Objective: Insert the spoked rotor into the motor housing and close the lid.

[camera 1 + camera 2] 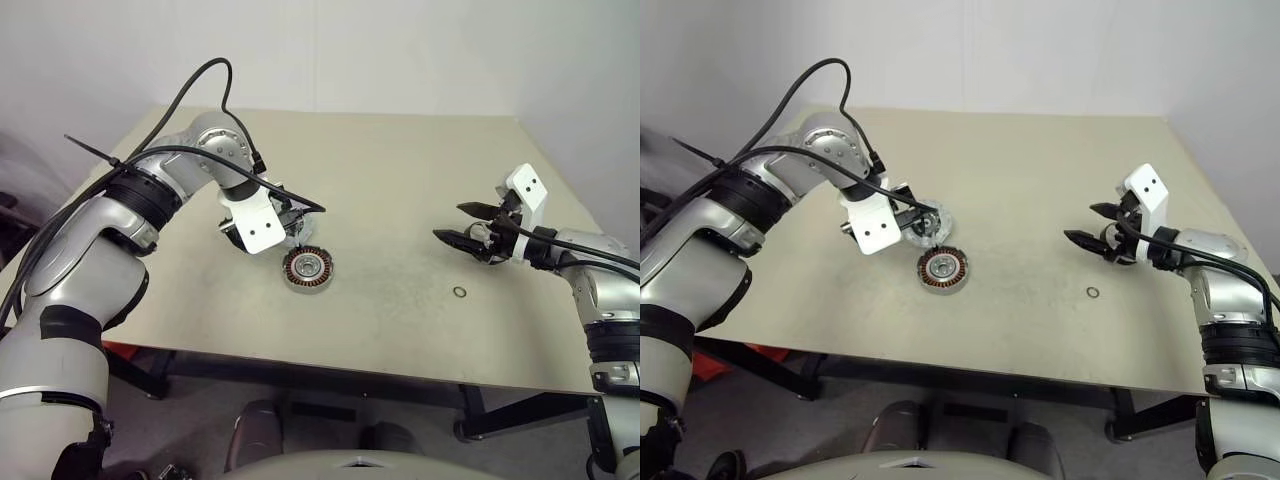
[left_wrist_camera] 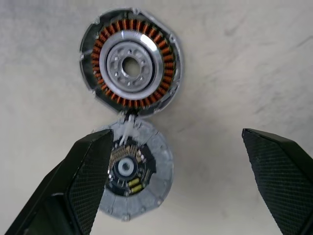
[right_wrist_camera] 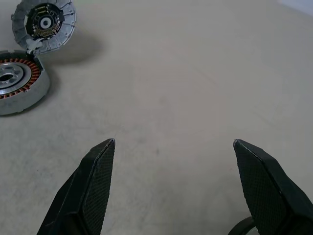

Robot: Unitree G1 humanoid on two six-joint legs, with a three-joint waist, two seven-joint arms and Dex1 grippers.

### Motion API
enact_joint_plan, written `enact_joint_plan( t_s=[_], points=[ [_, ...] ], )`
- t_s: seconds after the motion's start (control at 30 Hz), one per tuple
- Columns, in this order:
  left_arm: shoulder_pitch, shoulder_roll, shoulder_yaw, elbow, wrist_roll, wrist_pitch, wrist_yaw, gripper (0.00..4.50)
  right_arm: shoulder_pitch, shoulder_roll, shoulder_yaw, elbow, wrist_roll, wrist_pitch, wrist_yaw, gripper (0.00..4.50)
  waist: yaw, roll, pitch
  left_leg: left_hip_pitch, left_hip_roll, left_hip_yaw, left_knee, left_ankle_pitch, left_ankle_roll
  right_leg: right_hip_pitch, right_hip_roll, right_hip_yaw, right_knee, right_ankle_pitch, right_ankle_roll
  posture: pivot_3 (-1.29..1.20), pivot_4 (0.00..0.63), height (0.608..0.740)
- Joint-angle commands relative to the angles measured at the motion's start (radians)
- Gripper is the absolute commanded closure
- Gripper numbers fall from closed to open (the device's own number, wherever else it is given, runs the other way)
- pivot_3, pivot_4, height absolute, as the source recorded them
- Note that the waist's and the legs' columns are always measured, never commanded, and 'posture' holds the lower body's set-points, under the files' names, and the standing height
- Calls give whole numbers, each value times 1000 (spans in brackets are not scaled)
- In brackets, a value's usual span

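Spoked rotor (image 2: pixel 131 68) lies flat on the beige table (image 1: pixel 400 170), well back from the front edge and left of centre, with its copper-brown windings and silver hub facing up. In both wrist views it appears to sit inside a silver-grey cup with a wall around it, so the insertion step is judged largely complete. The flat silver disc with green and black parts at its centre (image 2: pixel 133 171) lies just behind the rotor, rims touching or nearly so, with a thin white lead running between the two. This disc, described as the motor housing, is judged to serve as the closing part: it lies face up beside the cup, a placement that allows it to be turned over onto the windings.

Left gripper (image 1: pixel 290 228) hangs pointing steeply down over the disc, fingers spread wide and empty. In the left wrist view one finger (image 2: pixel 83 186) overlaps the rim of the disc while the other stands well clear over bare table; the spread suits taking the disc across its width, but no contact is established. Realignment over the disc centre is likely required before closing.

Right gripper (image 1: pixel 465 225) hovers above the right side of the table, well apart from both parts, fingers spread and holding nothing, pointing toward the assembly. This position keeps it out of the work zone yet available to steady the cup. A small black o-ring (image 1: pixel 459 292) rests on the table below it, untouched
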Motion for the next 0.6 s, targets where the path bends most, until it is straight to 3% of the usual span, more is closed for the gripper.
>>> enact_joint_plan(
  t_s=[0.03, 0.33, 0.6],
  points=[
    [12, 3, -14, -26, -25, 5, -4, 16, -27, -3, -21, -26, 8, -12, -10, 147, 0, 0, 0, 0, 0, 0, 0, 0, 0, 0, 0, 0, 0, 0, 0, 0, 0, 740],
    [61, -24, -36, -56, -10, 27, -4, 16, -11, 14, -31, -48, 17, -16, -38, 147, 0, 0, 0, 0, 0, 0, 3, 0, 0, 0, 0, 0, 4, 0, 0, 0, 0, 740],
    [67, -104, -2, 72, 96, 12, 29, 16, -7, 18, -40, -79, 29, -6, -49, 147, -1, -1, 1, 1, 0, 0, 12, 0, 0, -1, 0, 2, 12, 0, 0, 0, 0, 740]
  ],
)
